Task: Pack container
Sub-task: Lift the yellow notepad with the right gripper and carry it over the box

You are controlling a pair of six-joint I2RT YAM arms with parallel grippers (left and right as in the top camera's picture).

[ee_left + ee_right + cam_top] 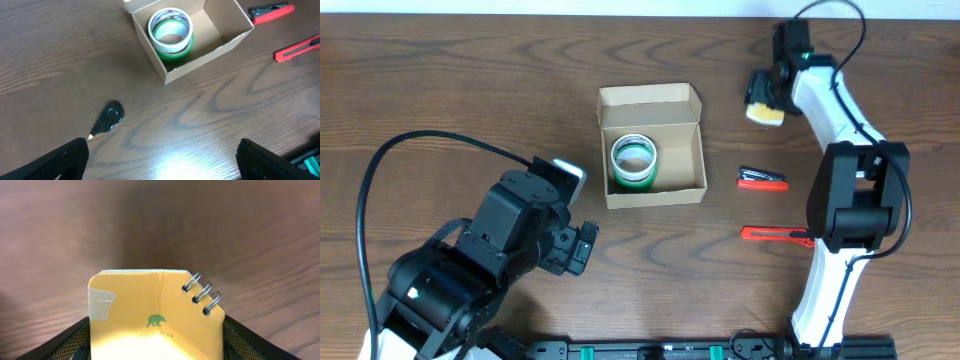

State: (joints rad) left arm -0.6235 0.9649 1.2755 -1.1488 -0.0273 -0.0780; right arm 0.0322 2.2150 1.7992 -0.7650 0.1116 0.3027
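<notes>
Two risks stand out. The right tool (766,98), far off at the right of the bench (440,90), has its jaws set against both side edges of a yellow spiral notepad (150,305), so it appears to be holding it. The jaws catch only the pad's near end. If that hold is light, the pad could pivot or slip on the way across.

The box (656,196) stands open in the middle of the bench with its flap folded back. A green roll of tape (633,160) already fills its left half and only the right half is free. A pad lowered off-centre could catch on a wall or land on the roll.

The left tool (162,150) hangs spread wide and empty near the box's front left corner, apart from it. A red and black stapler and a red utility knife (775,234) lie to the right of the box.

Whether the pad is off the bench cannot be told, since the wood behind it is blurred in the wrist view. The pad's lower part is cut off. A dark smear (110,117) on the wood cannot be identified.
</notes>
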